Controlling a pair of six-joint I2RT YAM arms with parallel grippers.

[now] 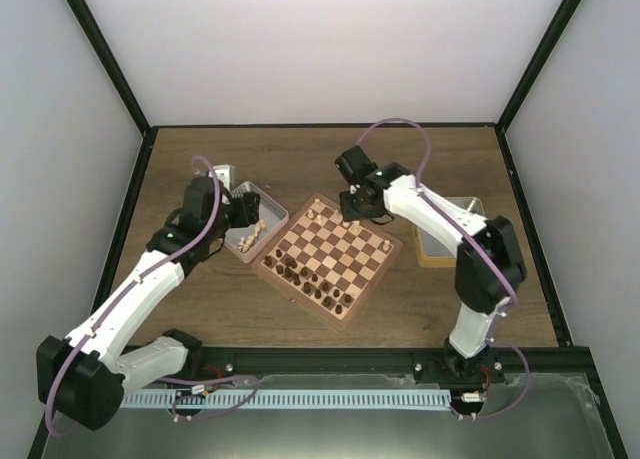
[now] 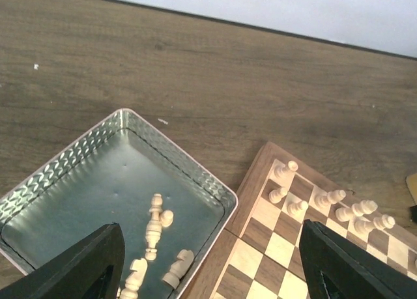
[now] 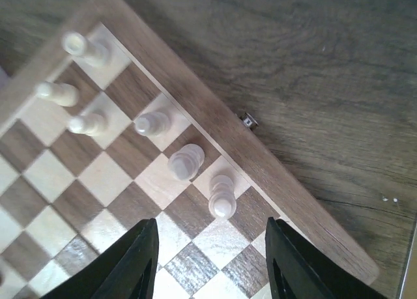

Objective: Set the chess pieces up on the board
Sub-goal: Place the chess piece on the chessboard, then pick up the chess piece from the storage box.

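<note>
Right gripper (image 3: 210, 228) is hovering open and empty over the board (image 3: 267, 175), with several chess pieces (image 3: 186, 162) standing along its 1 o'clock edge. Left gripper (image 2: 210, 228) is gaping empty over the tray (image 2: 71, 156) at 9 o'clock, more lying inside. Looking over half done.

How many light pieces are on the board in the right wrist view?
6 light pieces: three by the board's corner, three in a line beside its rim. More may lie outside this view.
</note>
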